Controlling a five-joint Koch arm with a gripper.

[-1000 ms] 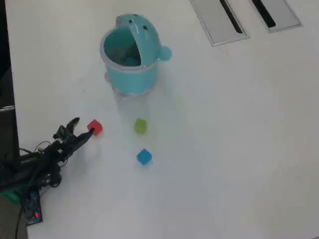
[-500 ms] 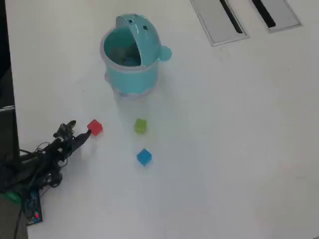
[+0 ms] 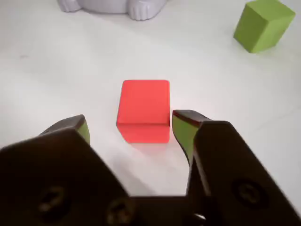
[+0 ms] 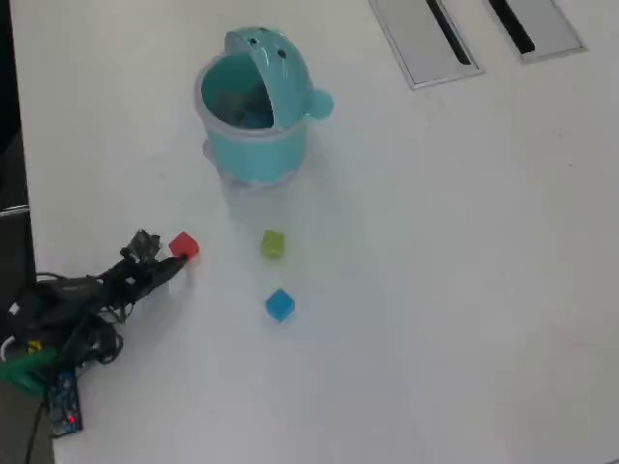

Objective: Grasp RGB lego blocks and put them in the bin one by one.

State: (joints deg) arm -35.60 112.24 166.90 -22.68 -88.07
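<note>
The red block [image 3: 143, 110] [image 4: 185, 246] lies on the white table, its near part between my fingertips. My gripper [image 3: 131, 128] [image 4: 162, 253] is open around it. The right finger [image 3: 184, 129] is close to the block's right edge; the left finger [image 3: 77, 127] stands well apart from it. The yellow-green block [image 3: 263, 23] [image 4: 273, 244] lies to the right of the red one, and the blue block [image 4: 280, 304] lies below it in the overhead view. The teal bin [image 4: 208, 82] stands farther up with its lid flipped open. Only the bin's feet [image 3: 113, 4] show in the wrist view.
Two flat grey slotted panels [image 4: 426, 39] [image 4: 537, 24] lie at the top right of the overhead view. The arm's cables and a small circuit board [image 4: 63, 406] sit at the lower left, by the table's dark left edge [image 4: 12, 193].
The gripper has crept right towards the red block, so that its tips now flank the block's near side. The blocks and the bin have not moved.
</note>
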